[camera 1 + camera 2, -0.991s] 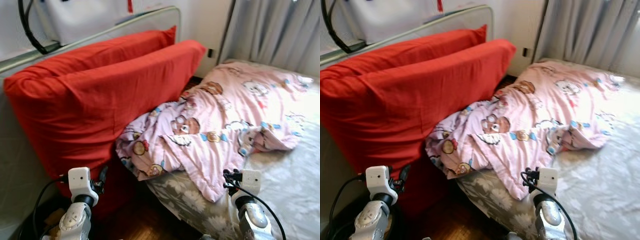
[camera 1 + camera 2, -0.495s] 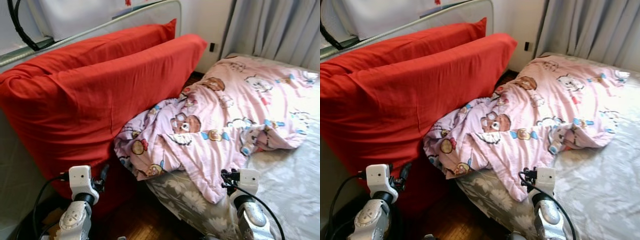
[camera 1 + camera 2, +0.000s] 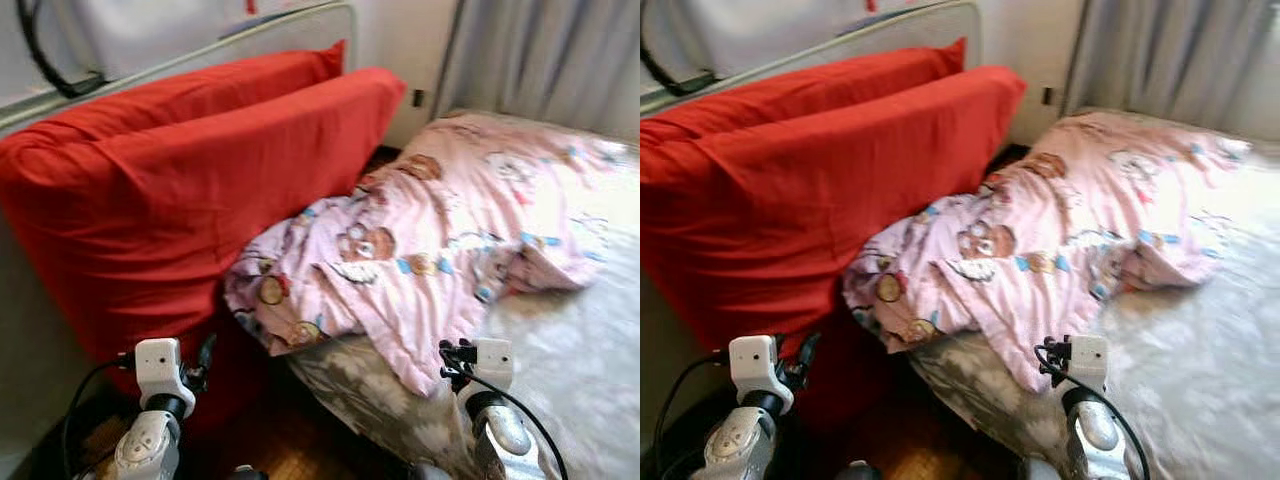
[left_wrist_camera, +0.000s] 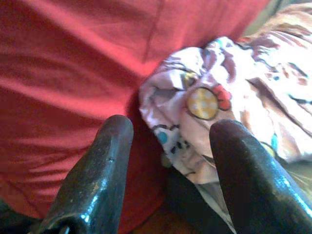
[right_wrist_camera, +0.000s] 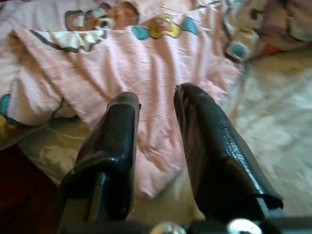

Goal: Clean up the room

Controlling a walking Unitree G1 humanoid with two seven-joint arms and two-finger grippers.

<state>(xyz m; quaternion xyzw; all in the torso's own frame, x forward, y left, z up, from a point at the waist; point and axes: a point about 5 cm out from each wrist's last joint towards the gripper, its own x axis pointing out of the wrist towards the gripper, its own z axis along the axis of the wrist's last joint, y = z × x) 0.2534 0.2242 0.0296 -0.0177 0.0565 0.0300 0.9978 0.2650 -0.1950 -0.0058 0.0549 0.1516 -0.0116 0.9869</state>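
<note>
A crumpled pink blanket point(image 3: 450, 230) with cartoon bears lies across the bed, and its near corner hangs over the mattress edge. Two big red cushions point(image 3: 200, 190) lean upright against the bedside on the left, touching the blanket. My left gripper point(image 4: 170, 131) is low in front of the cushions, open, with the blanket's bunched corner point(image 4: 204, 102) and red fabric beyond its fingers. My right gripper point(image 5: 157, 97) is open with a narrow gap, held just above the blanket's hanging edge point(image 5: 156, 146). Neither gripper holds anything.
The mattress has a grey floral sheet point(image 3: 570, 350), bare on the right. Grey curtains point(image 3: 550, 60) hang behind the bed. A metal rail point(image 3: 200, 55) runs behind the cushions. A dark wooden floor strip point(image 3: 290, 440) lies between cushions and bed.
The whole picture has shifted a little and turned blurry, so the camera moved. Blanket, cushions and both grippers keep their places.
</note>
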